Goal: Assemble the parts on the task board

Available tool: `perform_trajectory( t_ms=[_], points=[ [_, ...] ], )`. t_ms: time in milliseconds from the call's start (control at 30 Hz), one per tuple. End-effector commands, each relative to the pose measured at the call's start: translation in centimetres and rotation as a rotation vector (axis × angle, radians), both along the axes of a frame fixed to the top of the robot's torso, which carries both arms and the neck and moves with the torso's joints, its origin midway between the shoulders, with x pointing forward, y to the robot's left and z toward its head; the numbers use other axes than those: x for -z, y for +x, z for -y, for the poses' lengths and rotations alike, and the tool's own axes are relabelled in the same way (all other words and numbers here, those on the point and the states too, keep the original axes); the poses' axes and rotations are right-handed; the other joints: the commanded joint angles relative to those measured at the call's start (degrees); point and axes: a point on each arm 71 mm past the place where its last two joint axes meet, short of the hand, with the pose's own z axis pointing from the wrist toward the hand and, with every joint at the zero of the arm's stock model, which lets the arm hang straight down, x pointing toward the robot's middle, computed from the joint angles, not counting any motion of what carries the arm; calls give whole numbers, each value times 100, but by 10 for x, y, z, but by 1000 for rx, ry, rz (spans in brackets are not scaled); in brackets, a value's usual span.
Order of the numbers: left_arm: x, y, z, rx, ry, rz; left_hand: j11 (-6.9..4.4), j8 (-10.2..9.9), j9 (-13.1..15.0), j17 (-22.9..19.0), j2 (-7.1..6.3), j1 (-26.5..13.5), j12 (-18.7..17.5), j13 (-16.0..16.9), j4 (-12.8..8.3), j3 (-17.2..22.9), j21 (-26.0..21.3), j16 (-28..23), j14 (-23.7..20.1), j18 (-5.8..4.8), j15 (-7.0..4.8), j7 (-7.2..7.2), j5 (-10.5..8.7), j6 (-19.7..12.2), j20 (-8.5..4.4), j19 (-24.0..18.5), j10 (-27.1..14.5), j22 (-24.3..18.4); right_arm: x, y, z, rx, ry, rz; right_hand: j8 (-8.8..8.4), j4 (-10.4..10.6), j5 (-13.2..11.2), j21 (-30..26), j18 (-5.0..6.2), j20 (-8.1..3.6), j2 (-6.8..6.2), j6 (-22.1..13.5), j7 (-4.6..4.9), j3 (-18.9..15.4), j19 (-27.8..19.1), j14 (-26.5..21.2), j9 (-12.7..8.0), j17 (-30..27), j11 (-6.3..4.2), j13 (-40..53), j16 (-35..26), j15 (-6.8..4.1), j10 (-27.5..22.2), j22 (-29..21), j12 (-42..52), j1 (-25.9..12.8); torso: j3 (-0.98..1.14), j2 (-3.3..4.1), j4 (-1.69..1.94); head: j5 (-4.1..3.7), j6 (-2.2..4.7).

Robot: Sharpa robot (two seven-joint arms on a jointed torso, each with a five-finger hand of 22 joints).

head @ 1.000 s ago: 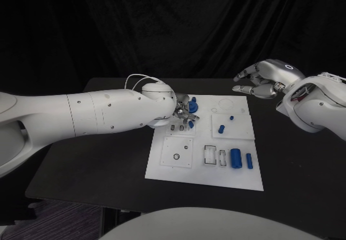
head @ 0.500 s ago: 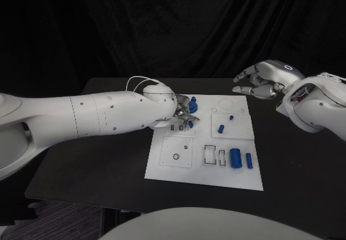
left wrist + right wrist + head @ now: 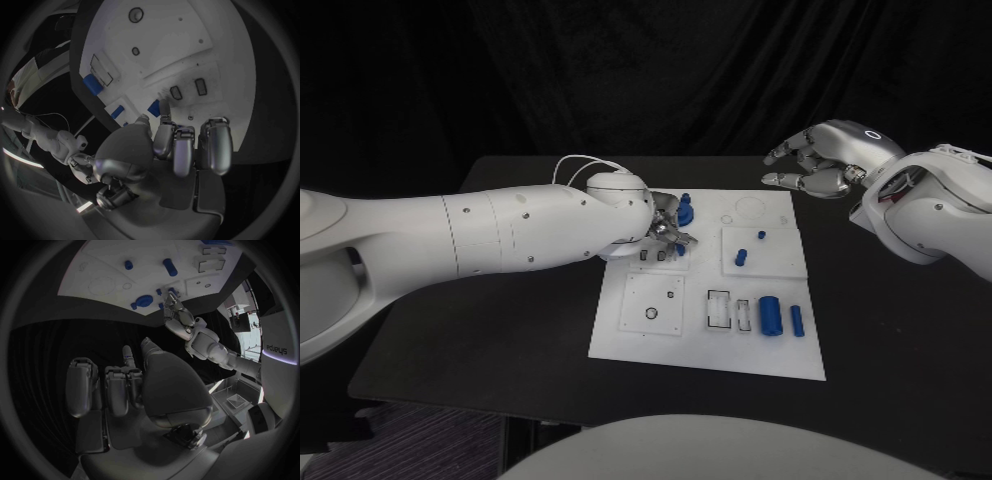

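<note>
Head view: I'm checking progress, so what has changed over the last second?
Hardly anything. The left hand stays at the far left part of the task board, by the blue parts there, its arm barely shifted. The right hand still hovers past the board's far right corner, holding nothing. The parts on the board lie as before.

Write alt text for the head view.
The robot's left hand reaches over the far left part of the white task board, at a blue part. The right hand hovers empty beyond the board's far right corner; more blue parts lie on the board.

Matt white task board (image 3: 632, 340); glossy blue plastic parts (image 3: 770, 316)
</note>
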Motion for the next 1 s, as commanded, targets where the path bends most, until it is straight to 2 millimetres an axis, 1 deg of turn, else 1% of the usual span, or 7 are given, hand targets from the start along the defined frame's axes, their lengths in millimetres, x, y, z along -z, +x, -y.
perform_trajectory(
  t_ms=[33, 200, 333, 467, 767, 867, 1000],
  points=[
    [2, -2, 3, 27, -7, -19, -103, -54, -8, 1508, -3, 103, 1104, 2742, -12, 53, -36, 15, 609, -50, -11, 30, 37, 25, -12, -40, 693, -3, 1, 0, 0, 6, -5, -8, -34, -39, 22, -26, -32, 36, 51, 28, 16, -8, 140, 576, -8, 1460, 50, 1507, -16, 52, 607, 1197, 15, 2, -6, 2, 1, 6, -1],
    [3, -2, 4, 25, -6, -20, -101, -103, -6, 1508, -5, 146, 1104, 2742, -43, 83, -43, 15, 609, -49, -8, 34, 81, 35, -8, -42, 693, -3, 1, 1, 1, 4, -6, -7, -35, -40, 21, -23, -32, 36, 50, 29, 16, -8, 141, 577, -8, 1462, 50, 1507, -13, 52, 607, 1198, 15, 1, -6, 4, 3, 13, -1],
    [3, -2, 3, 24, -2, -23, -100, -174, 1, 1508, -24, 217, 1104, 2742, -102, 131, -49, 15, 609, -49, -7, 34, 194, 57, -6, -41, 693, 2, 1, 1, 1, 5, -7, -7, -35, -40, 21, -23, -32, 36, 50, 29, 16, -8, 141, 577, -8, 1462, 50, 1507, -13, 52, 607, 1198, 15, 1, -5, 4, 5, 5, -1],
    [4, -3, 3, 26, 2, -28, -101, -209, 5, 1508, -27, 251, 1104, 2742, -130, 160, -54, 15, 609, -48, -7, 33, 241, 67, -5, -42, 693, 2, 2, 1, 1, 5, -8, -9, -37, -42, 20, -17, -34, 36, 48, 32, 16, -10, 144, 579, -9, 1467, 51, 1507, -8, 53, 607, 1200, 15, 1, -3, 1, 1, 15, -1],
    [5, -3, 4, 32, 2, -32, -106, -368, 13, 1508, -45, 421, 1104, 2742, -284, 350, -71, 15, 609, -46, -11, 28, 356, 90, -8, -43, 693, 8, 2, 1, 1, 4, -9, -10, -39, -48, 21, -19, -33, 37, 48, 35, 17, -10, 144, 578, -9, 1466, 51, 1507, -10, 53, 607, 1199, 15, 4, -2, -1, -1, 20, -1],
    [5, -3, 4, 34, 0, -32, -106, -447, 24, 1508, -76, 461, 1104, 2742, -335, 459, -82, 15, 609, -45, -12, 28, 541, 108, -9, -44, 693, 11, 2, 1, 1, 4, -10, -11, -39, -48, 21, -19, -33, 37, 48, 35, 17, -10, 144, 578, -9, 1466, 51, 1507, -10, 53, 607, 1199, 15, 4, -3, 1, -1, 16, -1],
    [5, -3, 4, 37, -3, -32, -107, -523, 39, 1508, -110, 508, 1104, 2742, -390, 596, -92, 15, 609, -43, -11, 26, 675, 117, -10, -46, 693, 13, 2, 2, 1, 5, -10, -12, -40, -51, 23, -23, -32, 37, 49, 37, 17, -9, 142, 578, -9, 1463, 51, 1507, -12, 53, 607, 1198, 15, 6, -4, 1, 5, 13, -1]
  ],
)
